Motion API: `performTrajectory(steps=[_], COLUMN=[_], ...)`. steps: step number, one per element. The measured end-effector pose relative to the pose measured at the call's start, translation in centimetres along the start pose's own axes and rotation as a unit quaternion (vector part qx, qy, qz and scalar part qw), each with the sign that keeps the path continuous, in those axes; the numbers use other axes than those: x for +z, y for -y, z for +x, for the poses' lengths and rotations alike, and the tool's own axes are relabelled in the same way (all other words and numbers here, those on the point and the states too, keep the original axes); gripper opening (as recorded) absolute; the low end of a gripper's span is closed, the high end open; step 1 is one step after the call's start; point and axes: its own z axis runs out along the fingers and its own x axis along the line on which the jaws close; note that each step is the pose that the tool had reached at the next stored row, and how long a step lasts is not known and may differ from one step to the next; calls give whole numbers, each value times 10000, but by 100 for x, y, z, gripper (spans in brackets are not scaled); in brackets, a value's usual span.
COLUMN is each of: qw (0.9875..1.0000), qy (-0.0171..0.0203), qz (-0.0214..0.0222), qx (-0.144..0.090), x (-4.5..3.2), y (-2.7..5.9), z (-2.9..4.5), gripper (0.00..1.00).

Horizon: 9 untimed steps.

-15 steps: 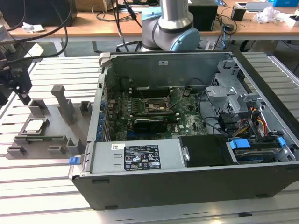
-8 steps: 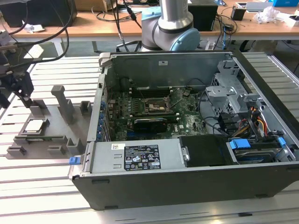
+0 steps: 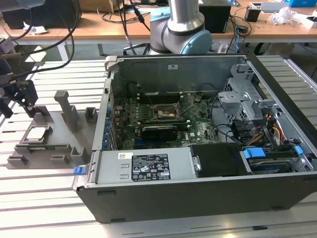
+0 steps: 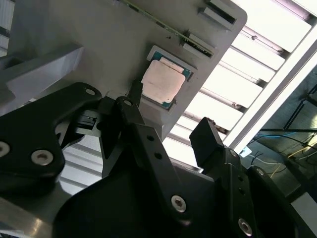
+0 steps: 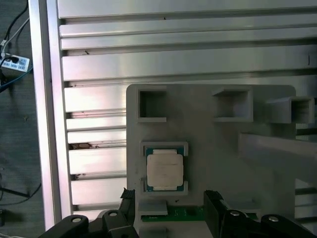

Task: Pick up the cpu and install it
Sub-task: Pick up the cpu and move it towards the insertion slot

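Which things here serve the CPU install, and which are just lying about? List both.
For the job:
- cpu, seated in the grey tray
- gripper, open, close to the cpu
- socket inside the open computer case

Lying about:
- cables on the bench
- drive cage
- power supply

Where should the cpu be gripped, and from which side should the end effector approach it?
Grip the cpu by two opposite edges, coming straight down from above. It lies flat, metal top up, in a shallow recess of the grey tray, so its thin sides are probably the only place to pinch.
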Motion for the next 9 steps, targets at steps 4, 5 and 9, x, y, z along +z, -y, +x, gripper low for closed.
performTrajectory(steps=[4, 5, 9], qw=[10000, 10000, 10000], qy=[0, 0, 0], qz=[0, 0, 0], qx=[0, 0, 0], x=[53, 73, 147], y=[-1, -1, -3], z=[2, 2, 4], gripper=[66, 66, 66])
